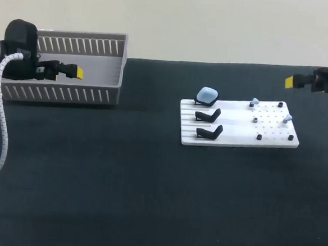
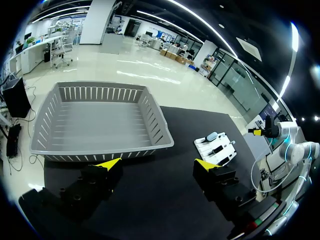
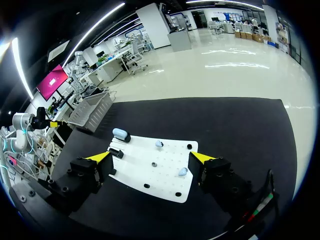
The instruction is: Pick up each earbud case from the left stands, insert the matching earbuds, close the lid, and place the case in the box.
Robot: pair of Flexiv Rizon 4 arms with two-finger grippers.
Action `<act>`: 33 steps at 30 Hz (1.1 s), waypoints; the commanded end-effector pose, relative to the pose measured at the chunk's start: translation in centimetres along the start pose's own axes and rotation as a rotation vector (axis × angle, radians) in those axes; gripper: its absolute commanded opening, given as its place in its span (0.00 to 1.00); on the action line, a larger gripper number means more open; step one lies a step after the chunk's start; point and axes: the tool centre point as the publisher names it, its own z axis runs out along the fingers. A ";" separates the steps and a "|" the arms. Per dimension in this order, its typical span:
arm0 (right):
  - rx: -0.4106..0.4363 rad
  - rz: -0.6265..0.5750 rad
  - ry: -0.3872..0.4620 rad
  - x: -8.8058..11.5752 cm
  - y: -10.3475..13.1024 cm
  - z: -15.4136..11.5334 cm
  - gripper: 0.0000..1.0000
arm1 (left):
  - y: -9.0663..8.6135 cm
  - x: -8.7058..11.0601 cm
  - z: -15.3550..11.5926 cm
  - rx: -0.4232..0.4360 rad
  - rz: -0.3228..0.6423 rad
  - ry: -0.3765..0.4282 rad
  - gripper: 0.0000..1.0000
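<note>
Pale blue, the case (image 1: 207,95) sits on the farthest of three black stands, at the ten o'clock corner of a white board (image 1: 239,140). The other two stands (image 1: 208,115) line up at the case's six o'clock, one behind the other.

Two pale blue earbuds rest on the board's right half. One (image 1: 254,101) is at the case's three o'clock near the far edge. The other (image 1: 287,117) is at the case's four o'clock, close to the right edge. Small black pegs (image 1: 258,137) dot that same half.

The board lies flat on the black desk (image 1: 147,200), right of centre. A grey slatted box (image 1: 64,93) stands at the board's nine o'clock, well apart from it, at the desk's far left.

The left end effector (image 1: 76,72) hovers over the box, pointing towards three o'clock. In the left wrist view its fingers (image 2: 109,163) are spread wide with nothing between them, and the box lies just ahead.

The right end effector (image 1: 289,81) hangs above the desk at the board's one o'clock, pointing towards nine o'clock. In the right wrist view its fingers (image 3: 201,157) are likewise wide apart and hold nothing, with the board ahead of them.
</note>
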 end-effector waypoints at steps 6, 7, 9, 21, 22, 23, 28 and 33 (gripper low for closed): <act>0.001 -0.001 0.000 0.0 0.0 0.0 1.00 | 0.0 -0.1 0.0 -0.003 -0.001 0.003 1.00; 0.001 -0.001 0.000 0.0 0.0 0.0 1.00 | 0.0 -0.1 0.0 -0.003 -0.001 0.003 1.00; 0.001 -0.001 0.000 0.0 0.0 0.0 1.00 | 0.0 -0.1 0.0 -0.003 -0.001 0.003 1.00; 0.001 -0.001 0.000 0.0 0.0 0.0 1.00 | 0.0 -0.1 0.0 -0.003 -0.001 0.003 1.00; 0.001 -0.001 0.000 0.0 0.0 0.0 1.00 | 0.0 -0.1 0.0 -0.003 -0.001 0.003 1.00; 0.001 -0.001 0.000 0.0 0.0 0.0 1.00 | 0.0 -0.1 0.0 -0.003 -0.001 0.003 1.00; 0.001 -0.001 0.000 0.0 0.0 0.0 1.00 | 0.0 -0.1 0.0 -0.003 -0.001 0.003 1.00; 0.001 -0.001 0.000 0.0 0.0 0.0 1.00 | -0.7 -0.3 -0.2 0.092 0.070 -0.034 1.00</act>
